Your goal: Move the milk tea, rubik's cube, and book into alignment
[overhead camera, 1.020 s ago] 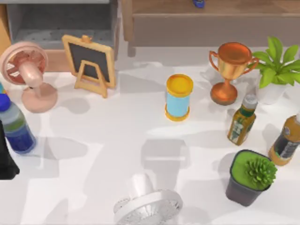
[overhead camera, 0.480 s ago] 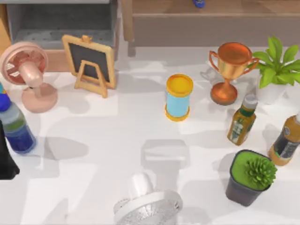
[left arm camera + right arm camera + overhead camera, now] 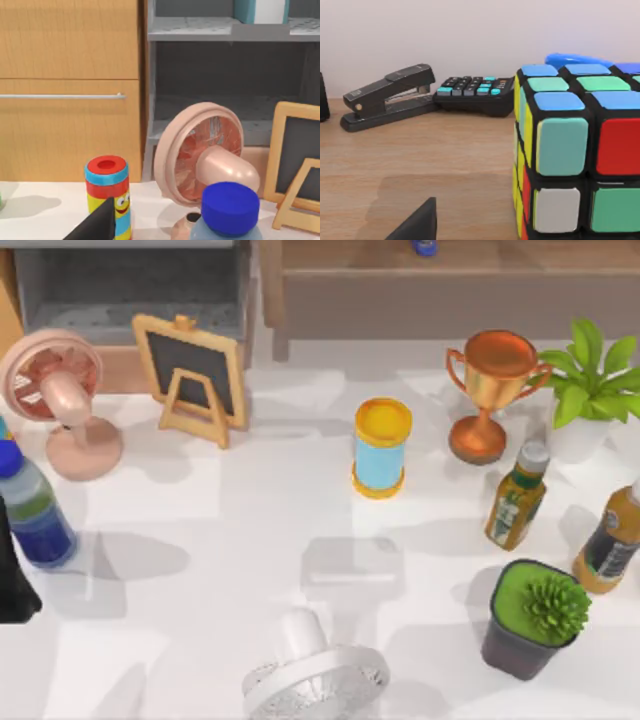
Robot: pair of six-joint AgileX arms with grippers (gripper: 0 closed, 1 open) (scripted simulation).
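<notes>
rubik's cube [image 3: 577,150] on wooden shelf [image 3: 420,165]

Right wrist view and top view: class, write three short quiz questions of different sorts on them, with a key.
1. True or false: the rubik's cube stands on a wooden surface.
2. In the right wrist view, what lies beside the black stapler? A) calculator B) trophy C) fan
3. In the top view, what colour is the lid of the blue cylinder?

Key: 1 true. 2 A, the calculator. 3 yellow.

Bright, even light; soft overlapping shadows on the white table [image 3: 250,530]; mild blur.
</notes>
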